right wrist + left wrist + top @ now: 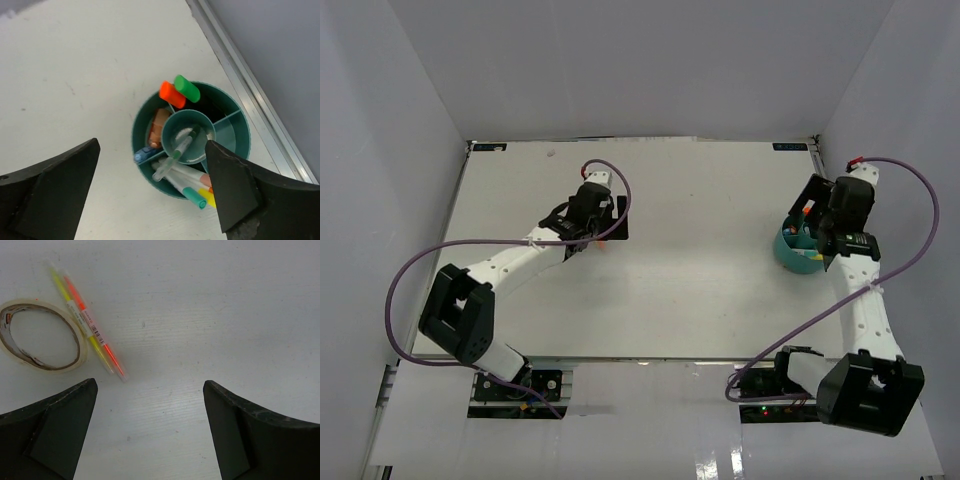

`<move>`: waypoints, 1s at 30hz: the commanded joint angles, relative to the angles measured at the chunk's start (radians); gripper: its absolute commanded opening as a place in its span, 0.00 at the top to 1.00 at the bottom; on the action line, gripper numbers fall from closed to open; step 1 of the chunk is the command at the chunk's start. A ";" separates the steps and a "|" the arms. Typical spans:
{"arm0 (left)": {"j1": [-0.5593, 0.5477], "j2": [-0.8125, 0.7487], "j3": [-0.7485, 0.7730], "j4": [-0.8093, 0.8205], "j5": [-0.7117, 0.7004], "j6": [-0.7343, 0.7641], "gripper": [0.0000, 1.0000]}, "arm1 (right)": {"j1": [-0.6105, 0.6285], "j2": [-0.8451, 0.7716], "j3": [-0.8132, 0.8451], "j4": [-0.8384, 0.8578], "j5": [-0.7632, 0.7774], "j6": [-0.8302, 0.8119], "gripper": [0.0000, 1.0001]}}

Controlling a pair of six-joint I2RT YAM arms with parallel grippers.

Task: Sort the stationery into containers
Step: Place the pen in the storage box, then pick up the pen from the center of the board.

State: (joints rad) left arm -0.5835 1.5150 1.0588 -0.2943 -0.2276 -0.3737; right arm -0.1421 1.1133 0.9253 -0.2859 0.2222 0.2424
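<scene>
The round teal organiser cup (pixel 141 120) stands at the table's right side (pixel 795 258). It holds markers with an orange cap (pixel 172 94) and a green cap (pixel 187 88), a salmon pink piece (pixel 160 127), a light blue one (pixel 145 154), a clear pen (pixel 180 147) leaning from the centre cup, and several pens (pixel 192 184) in the near compartment. My right gripper (pixel 151 152) hangs open and empty above the cup (pixel 815 228). My left gripper (pixel 150 407) is open and empty above bare table (pixel 605 225). A beige loop (pixel 42 335) and two thin yellow and orange pens (pixel 87 330) lie ahead-left of it.
An aluminium rail (pixel 250 95) runs along the table's right edge just beyond the cup. Grey walls (pixel 620 60) enclose the table on three sides. A purple cable (pixel 420 270) loops from each arm.
</scene>
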 commanded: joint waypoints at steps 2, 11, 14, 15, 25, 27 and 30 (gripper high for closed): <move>0.005 0.014 0.056 -0.071 -0.044 -0.142 0.02 | -0.002 -0.134 0.079 0.007 -0.151 0.024 0.02; 0.011 0.155 0.138 -0.190 -0.090 -0.343 0.20 | 0.053 -0.274 0.001 0.036 -0.429 0.081 0.07; 0.014 0.200 0.150 -0.219 -0.099 -0.387 0.25 | 0.091 -0.297 -0.032 0.036 -0.425 0.077 0.06; 0.016 0.217 0.150 -0.226 -0.101 -0.398 0.26 | 0.099 -0.305 -0.048 0.034 -0.422 0.075 0.07; 0.027 0.287 0.150 -0.235 -0.073 -0.453 0.32 | 0.141 -0.323 -0.111 0.063 -0.402 0.060 0.07; 0.031 0.297 0.150 -0.235 -0.075 -0.453 0.33 | 0.141 -0.326 -0.112 0.065 -0.396 0.054 0.07; 0.037 0.321 0.158 -0.235 -0.067 -0.453 0.35 | 0.170 -0.328 -0.117 0.065 -0.391 0.046 0.07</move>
State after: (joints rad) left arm -0.5575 1.8282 1.1793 -0.5243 -0.2989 -0.8108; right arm 0.0017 0.8040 0.8074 -0.2623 -0.1745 0.3058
